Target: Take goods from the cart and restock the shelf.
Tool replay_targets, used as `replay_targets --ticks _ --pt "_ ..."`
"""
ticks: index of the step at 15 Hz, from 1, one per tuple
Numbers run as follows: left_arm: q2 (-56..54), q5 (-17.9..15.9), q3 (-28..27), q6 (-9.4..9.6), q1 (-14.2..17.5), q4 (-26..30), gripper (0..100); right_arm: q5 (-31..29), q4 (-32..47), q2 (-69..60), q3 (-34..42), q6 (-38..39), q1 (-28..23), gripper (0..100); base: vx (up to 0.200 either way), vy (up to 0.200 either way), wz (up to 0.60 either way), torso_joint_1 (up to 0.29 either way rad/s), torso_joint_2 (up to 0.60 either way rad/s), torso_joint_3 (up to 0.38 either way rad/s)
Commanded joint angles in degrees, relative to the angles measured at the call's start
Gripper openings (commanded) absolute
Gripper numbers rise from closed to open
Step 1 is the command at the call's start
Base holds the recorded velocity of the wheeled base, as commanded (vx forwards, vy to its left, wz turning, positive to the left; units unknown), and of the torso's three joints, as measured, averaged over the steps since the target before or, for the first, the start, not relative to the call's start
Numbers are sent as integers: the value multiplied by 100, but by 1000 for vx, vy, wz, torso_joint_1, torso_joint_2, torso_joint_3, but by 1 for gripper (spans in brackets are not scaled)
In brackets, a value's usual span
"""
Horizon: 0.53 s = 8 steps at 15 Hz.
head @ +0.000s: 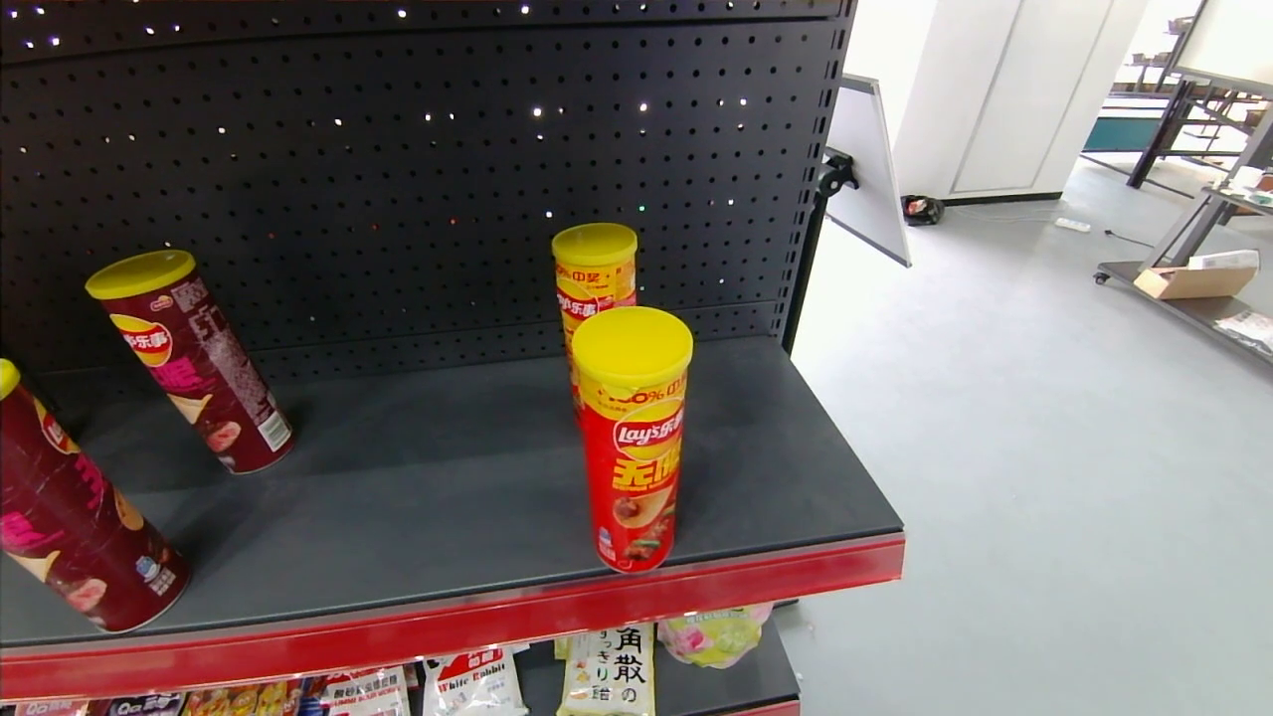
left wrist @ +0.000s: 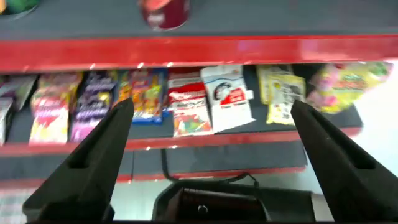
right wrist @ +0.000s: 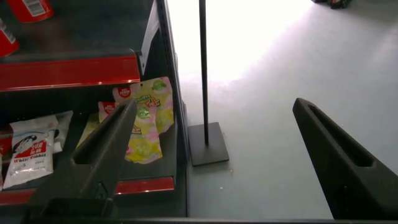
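1. Shelf (head: 448,467) first: it is right in front of me, a dark board with a red front edge. My left gripper (left wrist: 211,155) hangs lower down and faces it. Its jaws are spread wide apart and loose.
2. My right gripper (right wrist: 221,162) hangs by the right end of the shelf, over the grey floor (right wrist: 280,93). Its jaws are wide apart too.
3. Snack bags (left wrist: 143,99) lie in a row on the lower board, in front of my left gripper. One of them is a white bag (left wrist: 227,99).
4. A green and yellow bag (right wrist: 146,121) lies at the right end of that row, near my right gripper.
5. Up on the top board, a red can (head: 633,438) with a yellow lid stands at the front edge, toward the right.
6. Another red can (head: 594,278) stands just behind it, close to the black wall with holes (head: 398,149).
7. One dark red can (head: 189,358) stands on the left side near the back, well apart from the red cans. A second one (head: 70,517) stands at the far left, near the front edge.
8. A thin black pole (right wrist: 203,62) on a flat square foot stands on the floor, just beside the right end of the shelf.
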Motion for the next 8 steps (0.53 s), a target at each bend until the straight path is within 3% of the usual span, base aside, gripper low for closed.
replay_targets --ticks 1,2,3,5,8 --pt "-491 -277 383 -34 -123 -382 100 2 0 6 0 2 2 100 0 0 0 0 0 0" --pt "-623 -339 611 1 -185 -690 100 2 0 6 0 2 2 100 0 0 0 0 0 0" --pt "-632 -409 804 10 -185 -918 100 2 0 6 0 2 2 100 0 0 600 7 12 2" --pt "-658 -479 1516 80 -185 -1973 100 2 0 6 0 2 2 100 0 0 600 0 0 2" --pt "-658 -497 1973 159 -176 -2650 100 2 0 -2 0 2 2 100 0 0 600 7 -1 1"
